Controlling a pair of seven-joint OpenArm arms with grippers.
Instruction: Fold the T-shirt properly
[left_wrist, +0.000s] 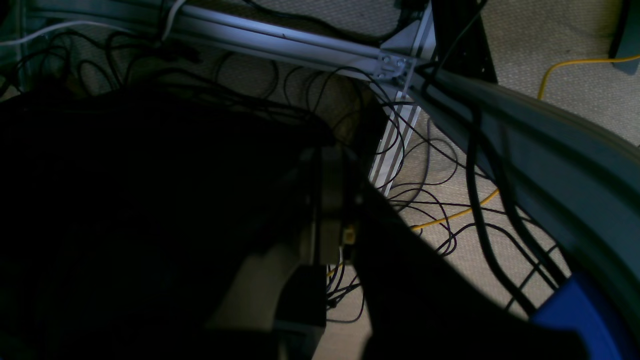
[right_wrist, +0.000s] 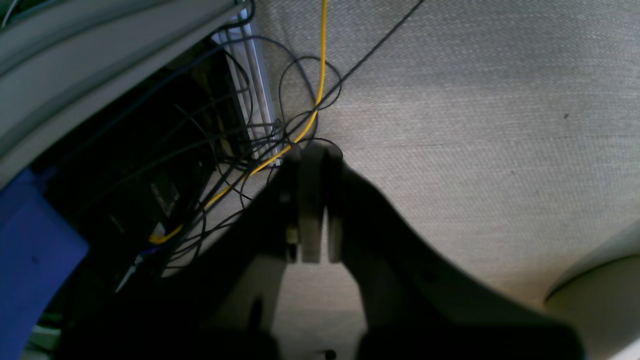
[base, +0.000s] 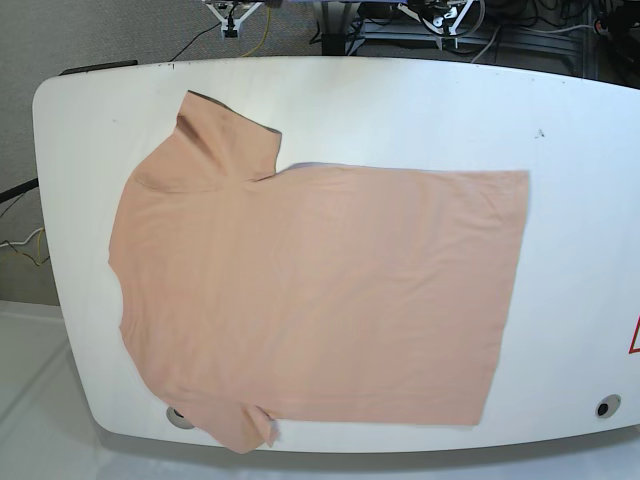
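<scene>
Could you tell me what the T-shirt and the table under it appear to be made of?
T-shirt: looks like soft knit fabric, probably cotton, matte peach; it lies flat with faint wrinkles and limp sleeve edges. Table: a hard, smooth white top, possibly laminate or painted board; it shows an even, slightly glossy surface and rounded corners. The exact material cannot be settled from here.

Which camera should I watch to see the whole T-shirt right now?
The base view: the T-shirt lies spread flat on the white table, fully visible. Both wrist views show none of it, only floor and cables.
</scene>
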